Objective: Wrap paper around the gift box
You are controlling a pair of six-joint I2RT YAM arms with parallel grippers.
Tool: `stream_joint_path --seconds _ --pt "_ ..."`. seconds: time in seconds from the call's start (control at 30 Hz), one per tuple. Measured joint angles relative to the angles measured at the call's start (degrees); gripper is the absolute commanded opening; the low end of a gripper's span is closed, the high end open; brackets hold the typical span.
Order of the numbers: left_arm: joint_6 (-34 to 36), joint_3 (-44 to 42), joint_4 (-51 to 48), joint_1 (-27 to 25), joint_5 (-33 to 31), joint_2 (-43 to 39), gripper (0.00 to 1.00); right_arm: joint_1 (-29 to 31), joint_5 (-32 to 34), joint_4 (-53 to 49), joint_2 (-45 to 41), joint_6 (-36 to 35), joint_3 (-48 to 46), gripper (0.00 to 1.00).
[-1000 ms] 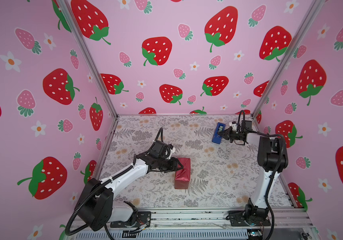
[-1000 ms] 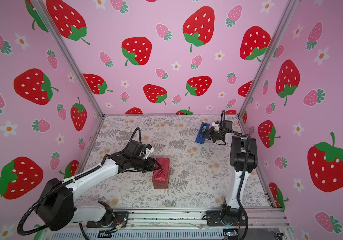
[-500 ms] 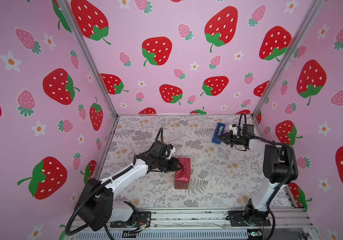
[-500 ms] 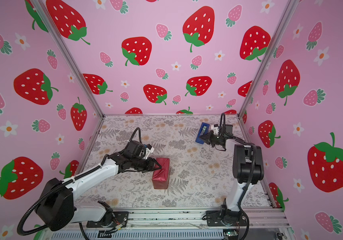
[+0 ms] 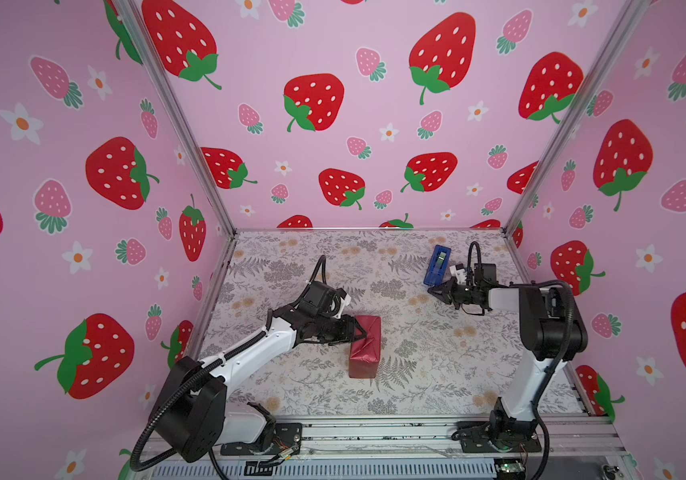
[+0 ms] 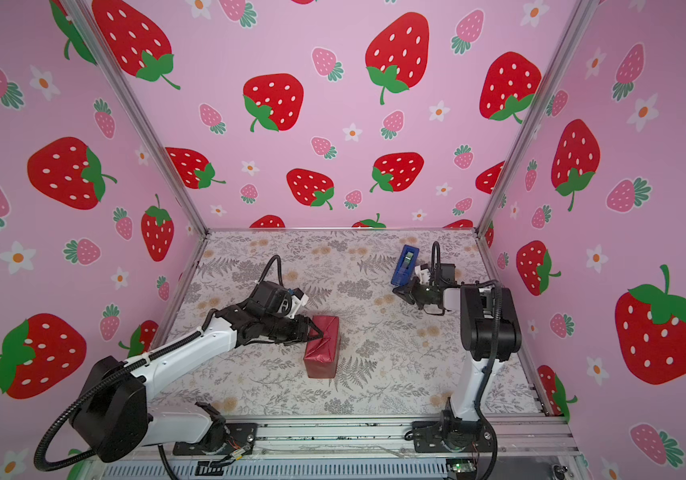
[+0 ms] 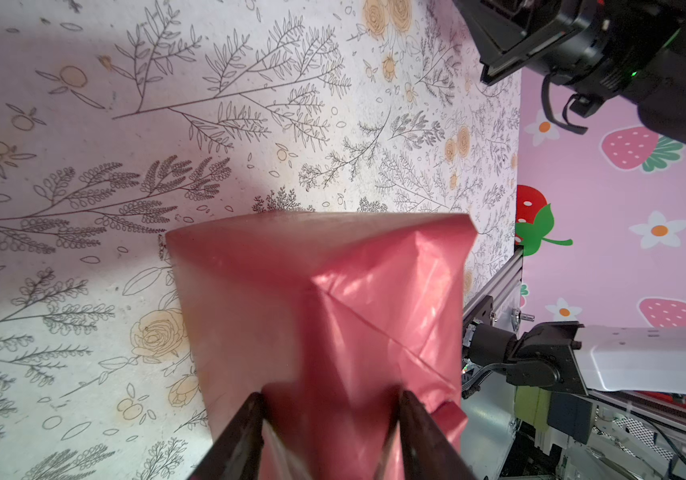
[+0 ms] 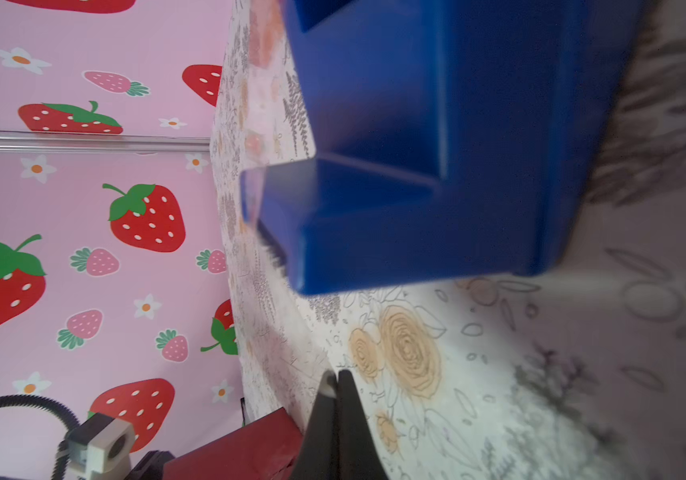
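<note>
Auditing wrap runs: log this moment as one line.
left gripper: part open on paper | right gripper: shut, beside tape dispenser, not touching | gift box: hidden under paper

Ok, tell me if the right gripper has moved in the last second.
Yes. The right gripper has pulled back from beside the blue tape dispenser toward the front rail, past its near end.

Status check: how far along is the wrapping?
Done: the paper hides the gift box on every visible side, ends folded. In hand: left gripper is part open on the folded end flap. Right gripper is shut beside the tape dispenser. Remaining: probably taping that flap; no tape visible on it.
</note>
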Motion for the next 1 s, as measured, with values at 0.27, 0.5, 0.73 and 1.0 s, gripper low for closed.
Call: stream_joint_path --seconds 0.27,0.5,0.73,1.0 --pt "0.3 0.0 0.0 0.0 0.0 0.3 0.53 -1.0 4.5 -4.4 1.1 -6.3 -0.9 0.00" --pt "2.0 1.1 -0.8 0.0 0.5 1.2 0.53 -1.3 4.3 -10.8 -3.3 -9.4 -2.5 0.00" --pt "7.8 5.4 -2.6 -0.7 3.1 5.7 0.52 0.0 3.1 -20.9 -19.1 -13.7 -2.8 0.00" --pt "17.0 14.3 -8.2 -2.4 7.3 14.2 0.52 8.2 0.6 -33.1 -32.9 -17.4 -2.7 0.00"
